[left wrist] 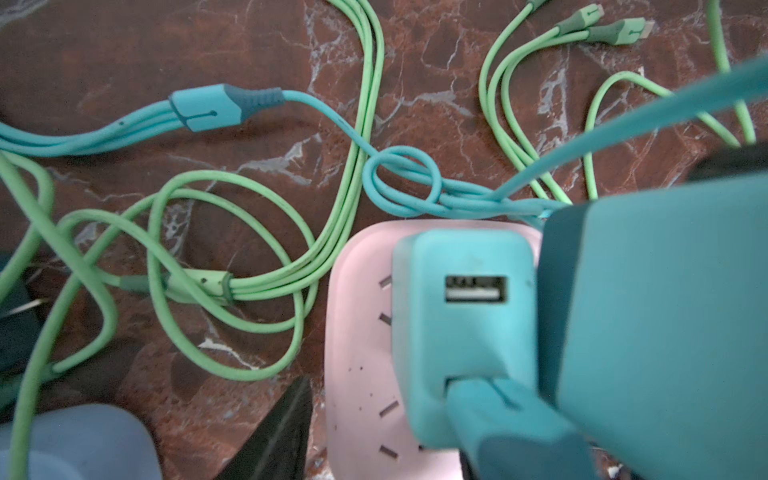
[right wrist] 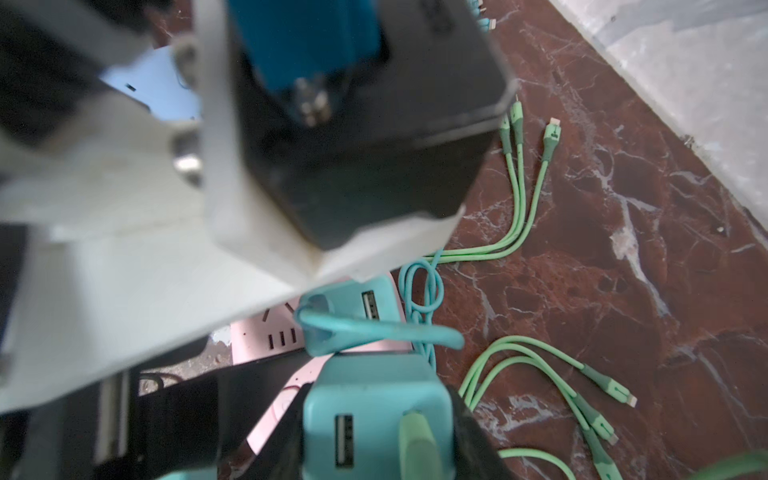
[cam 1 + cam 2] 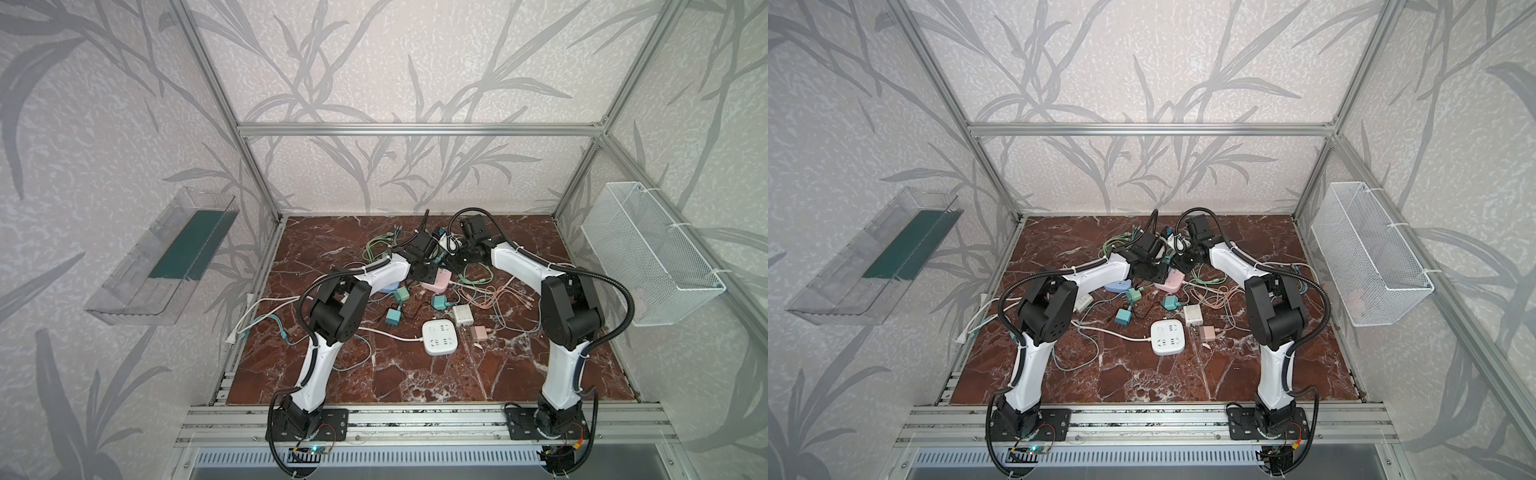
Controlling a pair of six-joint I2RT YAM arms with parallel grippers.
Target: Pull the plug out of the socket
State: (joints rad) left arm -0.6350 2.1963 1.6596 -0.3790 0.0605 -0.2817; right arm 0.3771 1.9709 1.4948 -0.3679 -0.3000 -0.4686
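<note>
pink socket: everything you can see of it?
The pink socket is a rounded, matte, plastic-looking block lying flat on the table, mid-rear. Its top face shows dark slots and specks. One teal charger with a teal cable stands plugged into it; a second charger stands over it between the jaws of the right gripper.
</note>
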